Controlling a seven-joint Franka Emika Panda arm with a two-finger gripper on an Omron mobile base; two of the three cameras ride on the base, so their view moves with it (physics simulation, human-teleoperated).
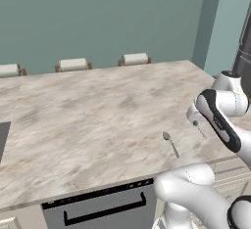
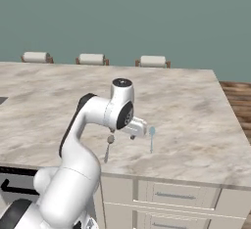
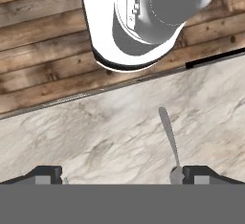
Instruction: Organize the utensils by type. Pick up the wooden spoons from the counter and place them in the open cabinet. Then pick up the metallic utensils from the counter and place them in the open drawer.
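A: Status of the fingers (image 3: 122, 174)?

B: Spread to full width, holding nothing. They hang low over the tabletop (image 2: 196, 120), near its front edge. In the hand view, one fingertip stands just beside the bowl of the grey spoon (image 3: 169, 141); I cannot tell whether they touch.

A: Location of the grey spoon relative to the tabletop's front edge?

B: Flat on the tabletop (image 1: 88, 120), close to the front edge, handle end toward that edge. In the left base view the grey spoon (image 1: 171, 144) lies just left of the hand; in the right base view the grey spoon (image 2: 108, 148) lies directly below the hand.

A: Any other utensil?

B: A second spoon (image 2: 151, 138), pale bluish in the right base view, lies on the tabletop just right of the hand, near the same front edge and roughly parallel to the grey spoon. Its material cannot be confirmed.

A: Beyond the far edge?

B: Three chairs (image 2: 91, 59) stand along it.
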